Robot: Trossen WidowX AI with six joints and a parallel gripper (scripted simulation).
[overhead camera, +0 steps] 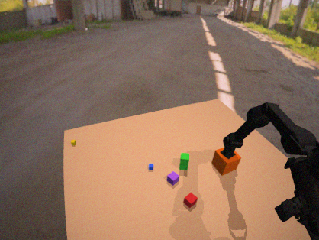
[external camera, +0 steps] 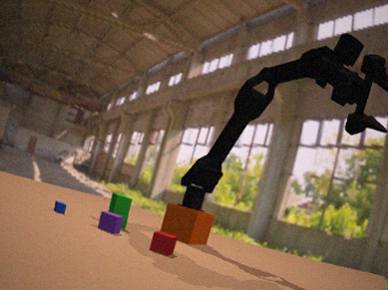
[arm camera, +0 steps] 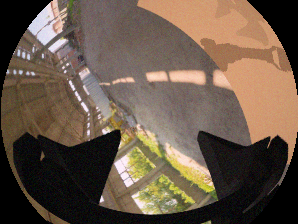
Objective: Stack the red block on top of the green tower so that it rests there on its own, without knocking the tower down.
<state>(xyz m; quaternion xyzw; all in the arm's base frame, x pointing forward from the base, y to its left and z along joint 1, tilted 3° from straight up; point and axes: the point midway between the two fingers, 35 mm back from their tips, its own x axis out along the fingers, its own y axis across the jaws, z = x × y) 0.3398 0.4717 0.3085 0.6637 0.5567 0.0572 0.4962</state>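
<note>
Blocks lie scattered on the tan surface, while the black arm rises from an orange base standing toward the surface's right edge. In the exterior view the arm reaches high and away from the blocks, and the tool at its end hangs well above the surface with its two pointed fingers spread wide and nothing between them. The wrist view shows both dark finger tips framing only ground, a distant building and a corner of the surface.

The red block sits on the surface toward the near edge, in the arm's shadow, well apart from the tool. The green tower stands upright, farther from the near edge than the red block and to the left of the orange base. A purple block rests just beside the tower's foot, on its near left side; whether they touch I cannot tell. A small blue block lies to the left of the tower, and a tiny yellow block sits close to the left edge near the far left corner.
</note>
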